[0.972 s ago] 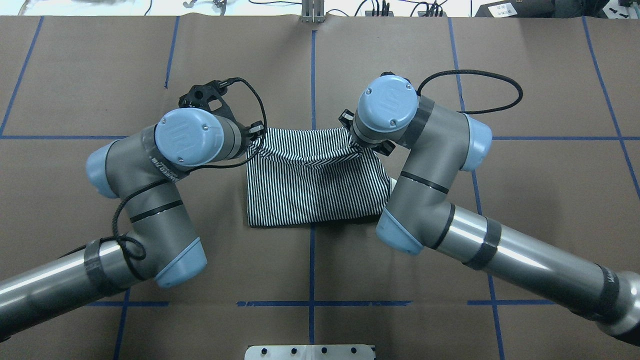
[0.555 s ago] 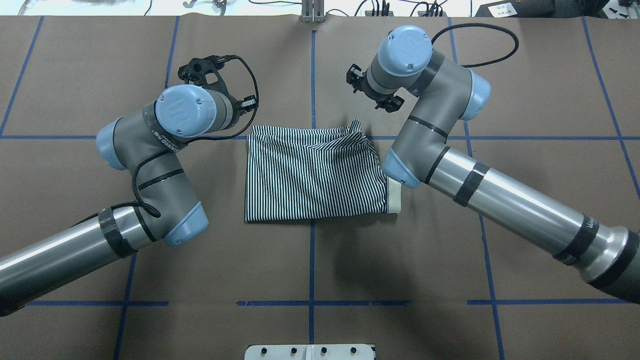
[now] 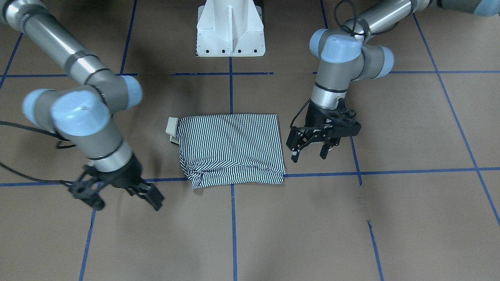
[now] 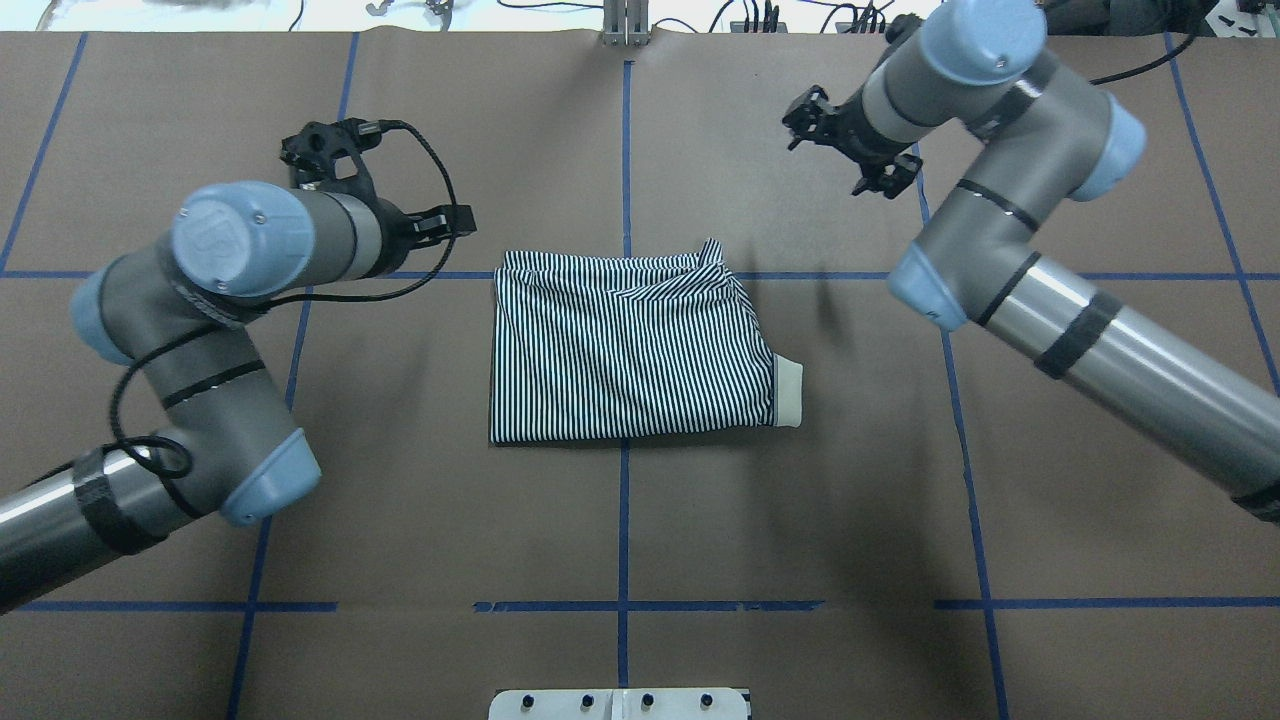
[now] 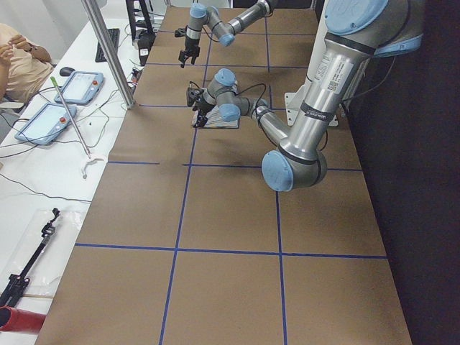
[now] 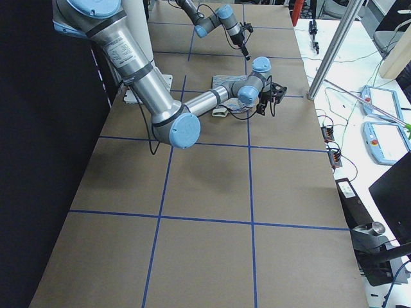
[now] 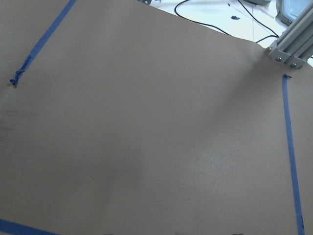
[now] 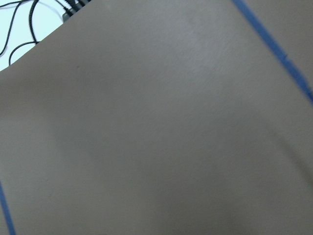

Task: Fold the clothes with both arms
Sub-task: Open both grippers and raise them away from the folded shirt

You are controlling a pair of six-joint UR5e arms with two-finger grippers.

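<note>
The striped polo shirt (image 4: 630, 350) lies folded into a rectangle at the table's middle, and also shows in the front-facing view (image 3: 230, 144). Its cream collar (image 4: 788, 392) sticks out at the right side. The far edge is a little rumpled. My left gripper (image 3: 309, 157) is open and empty, just off the shirt's left side and apart from it; in the overhead view it (image 4: 440, 222) sits beside the far left corner. My right gripper (image 3: 125, 203) is open wide and empty, raised beyond the shirt's far right corner (image 4: 845, 145). Both wrist views show brown table paper with blue tape, and cables beyond its edge.
Brown paper with blue tape lines (image 4: 624, 520) covers the table. The white pedestal base (image 3: 230, 31) stands at the near edge. Cables and an aluminium post (image 4: 625, 25) lie along the far edge. An operator's desk with tablets (image 5: 65, 100) is beyond it.
Both grippers let go of the shirt's far edge and drew away from it, the left one to the left, the right one to the far right. The shirt settled flat.
</note>
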